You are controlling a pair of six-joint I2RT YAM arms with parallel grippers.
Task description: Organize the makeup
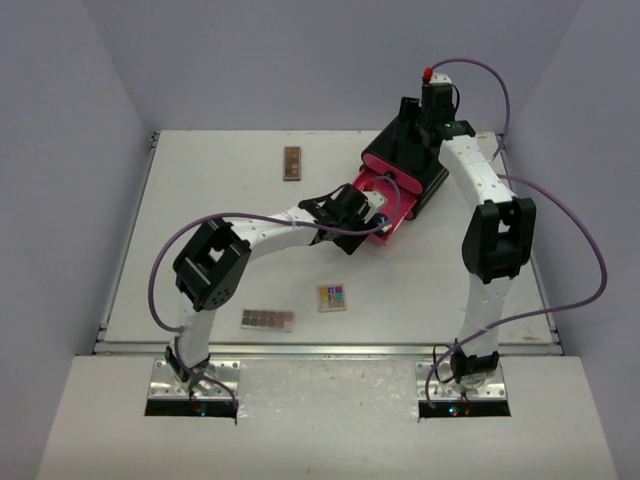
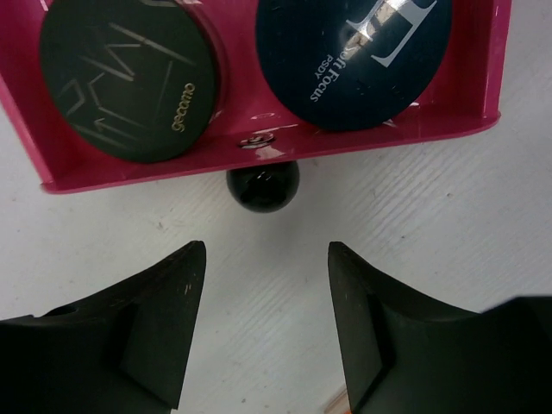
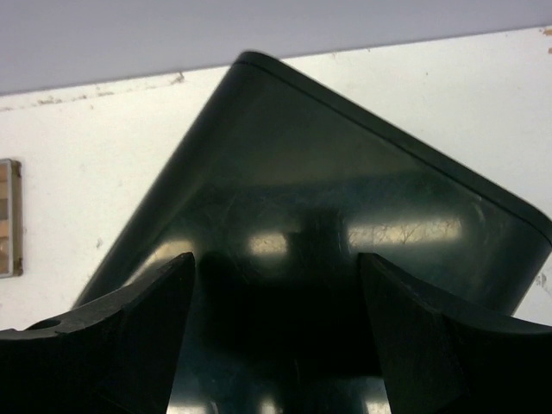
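Observation:
A pink drawer (image 2: 483, 60) stands pulled out of the black box (image 1: 440, 180). In it lie two round compacts, a black one (image 2: 129, 78) and a dark blue one (image 2: 354, 60). My left gripper (image 2: 265, 250) is open on the bare table just short of the drawer's black knob (image 2: 263, 184), with nothing between its fingers. My right gripper (image 3: 276, 259) is open over the box's glossy black top (image 3: 345, 164). Out on the table lie a brown palette (image 1: 292, 162), a multicoloured palette (image 1: 332, 298) and a second brown palette (image 1: 268, 319).
The box sits at the table's back right, turned at an angle. Light walls close in the table on three sides. The left arm (image 1: 250, 240) stretches across the middle. The far brown palette also shows at the right wrist view's left edge (image 3: 9, 216).

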